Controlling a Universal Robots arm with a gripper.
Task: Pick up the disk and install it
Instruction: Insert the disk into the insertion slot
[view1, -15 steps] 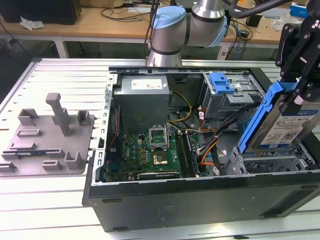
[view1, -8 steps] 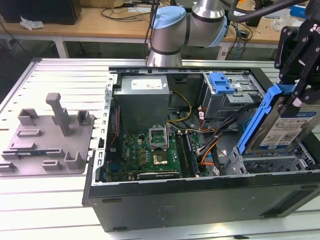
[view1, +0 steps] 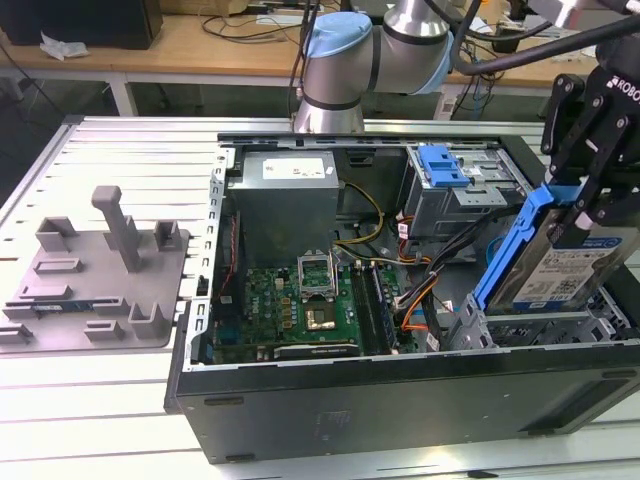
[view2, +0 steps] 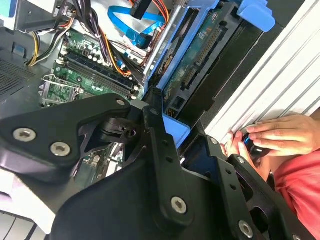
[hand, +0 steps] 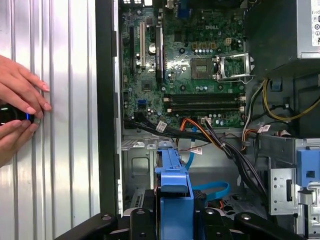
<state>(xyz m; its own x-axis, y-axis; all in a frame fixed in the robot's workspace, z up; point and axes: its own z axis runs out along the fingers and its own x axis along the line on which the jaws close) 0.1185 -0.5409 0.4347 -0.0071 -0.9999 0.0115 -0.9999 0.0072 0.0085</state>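
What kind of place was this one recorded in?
Probably a robotics lab or workshop: an open desktop computer case sits on a slotted aluminium table, a wooden workbench with cables stands behind, and the claw holds the disk at the case.

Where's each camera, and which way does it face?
Exterior view: off the robot, above the open computer case; shows arm and gripper holding the disk.
First wrist view: on the wrist, facing past the disk to the motherboard.
Second wrist view: on the wrist, behind gripper links, facing the case.
Both wrist views share a person's hands.
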